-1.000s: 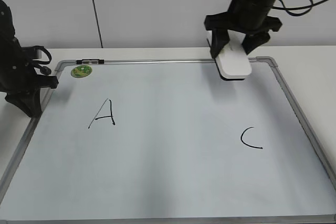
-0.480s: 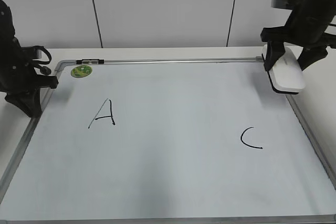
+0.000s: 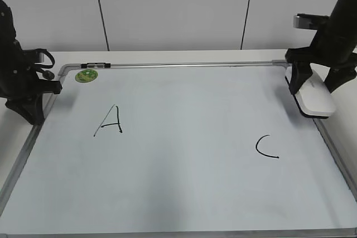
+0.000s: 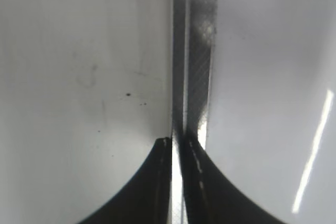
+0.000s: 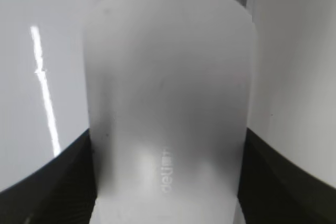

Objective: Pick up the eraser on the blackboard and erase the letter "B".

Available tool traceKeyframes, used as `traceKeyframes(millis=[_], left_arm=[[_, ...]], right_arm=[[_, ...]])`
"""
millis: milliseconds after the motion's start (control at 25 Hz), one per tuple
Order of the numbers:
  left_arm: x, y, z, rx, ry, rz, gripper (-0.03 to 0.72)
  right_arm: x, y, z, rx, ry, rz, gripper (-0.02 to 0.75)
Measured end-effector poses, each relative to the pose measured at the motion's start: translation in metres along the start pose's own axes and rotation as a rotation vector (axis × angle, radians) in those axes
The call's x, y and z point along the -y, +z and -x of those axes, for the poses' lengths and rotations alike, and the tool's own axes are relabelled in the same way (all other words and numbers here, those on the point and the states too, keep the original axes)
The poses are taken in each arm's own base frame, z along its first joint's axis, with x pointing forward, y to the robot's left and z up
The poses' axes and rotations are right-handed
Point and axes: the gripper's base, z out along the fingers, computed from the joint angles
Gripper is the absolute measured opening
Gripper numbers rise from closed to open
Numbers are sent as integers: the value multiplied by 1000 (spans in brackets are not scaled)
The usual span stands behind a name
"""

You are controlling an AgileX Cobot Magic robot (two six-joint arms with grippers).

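Observation:
The blackboard [image 3: 184, 182] is a large white board with a silver frame, lying flat. It bears a black "A" [image 3: 109, 121] at the left and a "C" [image 3: 265, 146] at the right. No letter "B" shows between them. My right gripper [image 3: 315, 85] is shut on the white eraser [image 3: 316, 96] at the board's right frame edge; the eraser fills the right wrist view [image 5: 168, 103]. My left gripper [image 3: 30, 112] rests shut at the board's left frame edge [image 4: 193, 51].
A round green magnet [image 3: 86, 74] sits at the board's far left corner, with a small dark clip [image 3: 96, 65] on the top frame beside it. White table surface borders the board on both sides. A wall stands behind.
My right gripper has carried the eraser from the board's upper middle-right rightward and a little toward the front, to the right frame edge. The left arm has not moved.

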Motion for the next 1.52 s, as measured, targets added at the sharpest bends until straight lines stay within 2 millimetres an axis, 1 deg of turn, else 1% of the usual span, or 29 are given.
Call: traceKeyframes(millis=[40,240,440,520,600,1080,1520], left_arm=[[0,0,0,0,0,0,38],[0,0,0,0,0,0,39],[0,0,0,0,0,0,39],[0,0,0,0,0,0,38],[0,0,0,0,0,0,38],[0,0,0,0,0,0,39],[0,0,0,0,0,0,39]], right_arm=[[3,1,-1,-4,7,0,529],[4,7,-2,-20,8,-4,529],[6,21,0,-49,9,-5,529],[9,29,0,-67,8,-17,529],[10,32,0,-72,9,-19,529],[11,38,0,-84,9,-20,529],[11,39,1,-76,9,-21,529]])
